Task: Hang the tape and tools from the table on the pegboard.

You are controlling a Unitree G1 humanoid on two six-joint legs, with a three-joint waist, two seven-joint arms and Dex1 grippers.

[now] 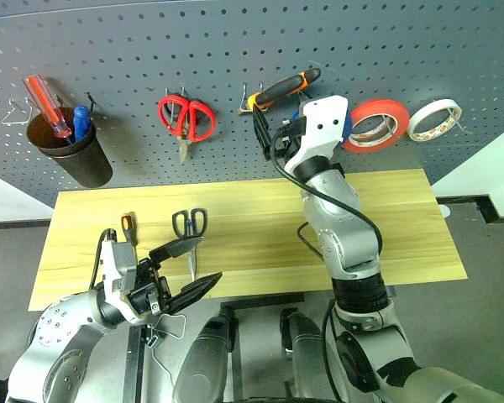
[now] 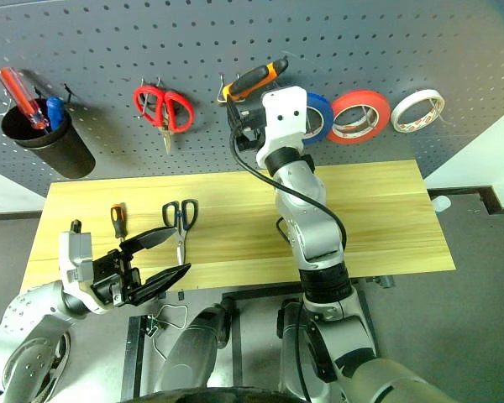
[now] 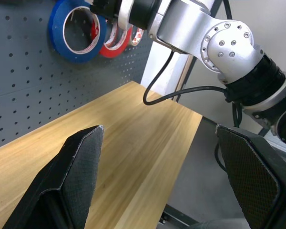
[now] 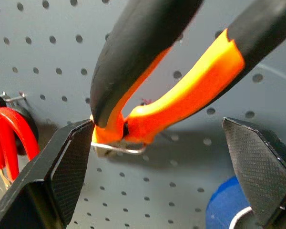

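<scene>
Hanging pliers [image 4: 152,95] seemingly on a hook; right pincer [image 4: 162,162] spread.

A workshop: tool-hung pegboard [image 1: 235,50] above a wooden table [image 1: 252,222].

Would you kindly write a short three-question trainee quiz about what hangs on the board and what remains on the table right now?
1. True or false: the pliers hang on the pegboard.
2. Which task tools lie on the table?
3. The right gripper is: A open, B shut on the pliers.

Key: 1 true. 2 the dark-handled scissors and the orange-handled screwdriver. 3 A.
</scene>
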